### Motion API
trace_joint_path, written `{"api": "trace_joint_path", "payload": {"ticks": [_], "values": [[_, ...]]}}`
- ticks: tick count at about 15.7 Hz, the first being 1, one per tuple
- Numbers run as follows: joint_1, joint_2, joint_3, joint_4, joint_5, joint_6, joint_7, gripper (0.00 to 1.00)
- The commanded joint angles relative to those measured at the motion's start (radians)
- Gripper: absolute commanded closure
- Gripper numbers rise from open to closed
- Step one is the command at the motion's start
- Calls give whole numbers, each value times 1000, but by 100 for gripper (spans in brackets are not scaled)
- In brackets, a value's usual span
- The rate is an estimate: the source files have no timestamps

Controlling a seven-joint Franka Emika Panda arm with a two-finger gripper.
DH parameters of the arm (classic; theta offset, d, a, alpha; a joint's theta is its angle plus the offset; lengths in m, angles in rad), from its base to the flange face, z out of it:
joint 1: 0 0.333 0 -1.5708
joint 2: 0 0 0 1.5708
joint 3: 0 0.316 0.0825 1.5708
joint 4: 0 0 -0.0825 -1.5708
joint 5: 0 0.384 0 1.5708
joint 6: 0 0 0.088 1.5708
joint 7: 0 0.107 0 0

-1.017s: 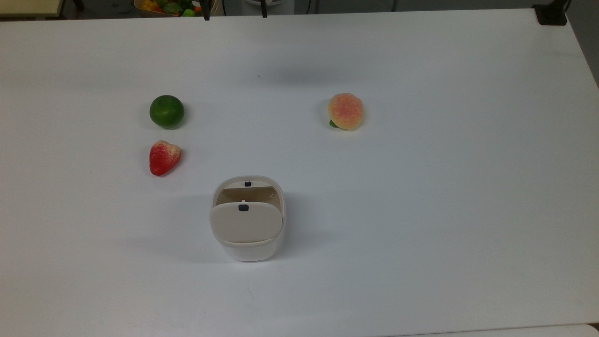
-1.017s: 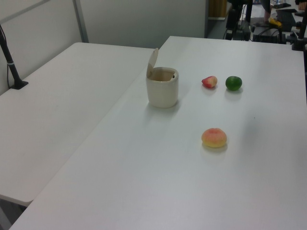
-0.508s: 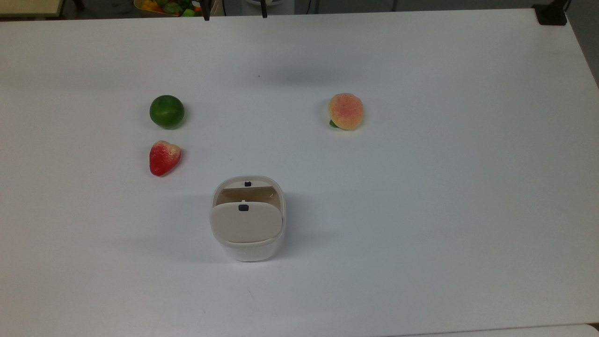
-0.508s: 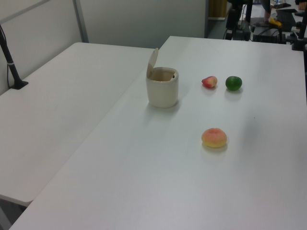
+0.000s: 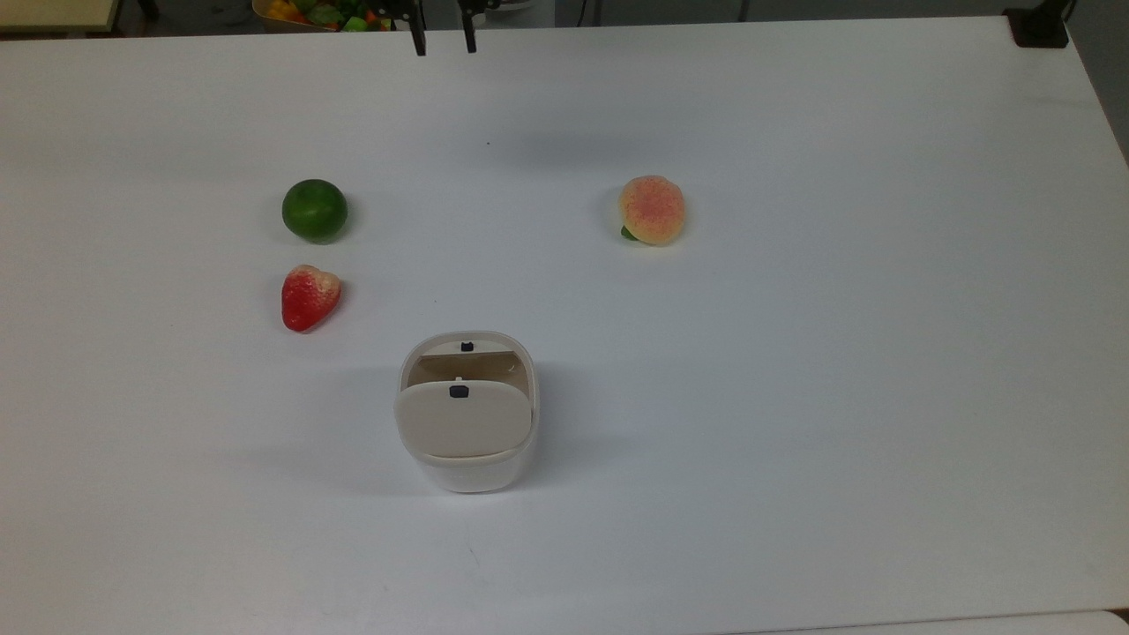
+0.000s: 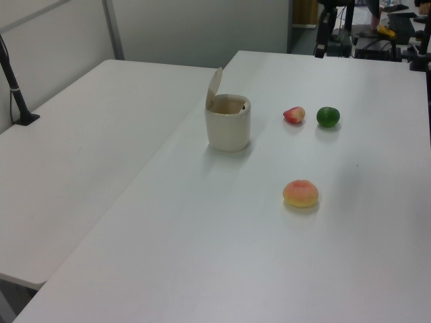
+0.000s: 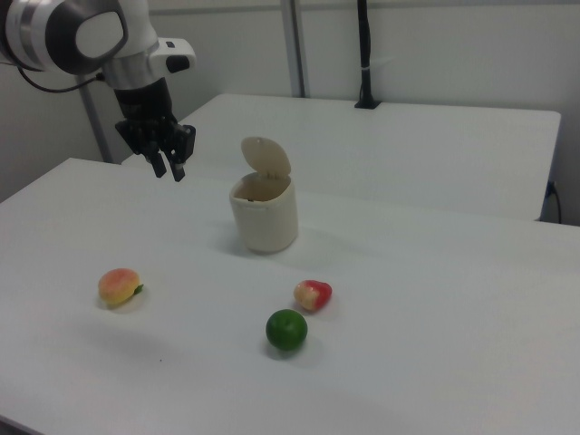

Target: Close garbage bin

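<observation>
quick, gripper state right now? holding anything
gripper: open, holding nothing, up in the air away from the garbage bin.

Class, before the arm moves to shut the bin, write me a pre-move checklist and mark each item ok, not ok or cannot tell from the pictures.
1. Lid of the garbage bin stands raised on its hinge, ready to be pushed down: ok.
2. Bin stands upright on the table: ok.
3. Tool is empty, fingers slightly apart: ok.
4. Tool is at the lid: not ok; it hangs apart, to the right view's left of the bin.
5. Strawberry, lime and peach lie clear of the bin: ok.
6. Nothing sticks out of the bin to block the lid: cannot tell; its inside is only partly seen.
</observation>
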Motion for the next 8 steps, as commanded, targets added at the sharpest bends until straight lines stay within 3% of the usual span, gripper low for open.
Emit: {"api": "trace_joint_path", "payload": {"ticks": [1,8], "values": [[7,-5,-8,-16,-3,44,-24,100],[5,10,-11,-13,1,136,-13,100]]}}
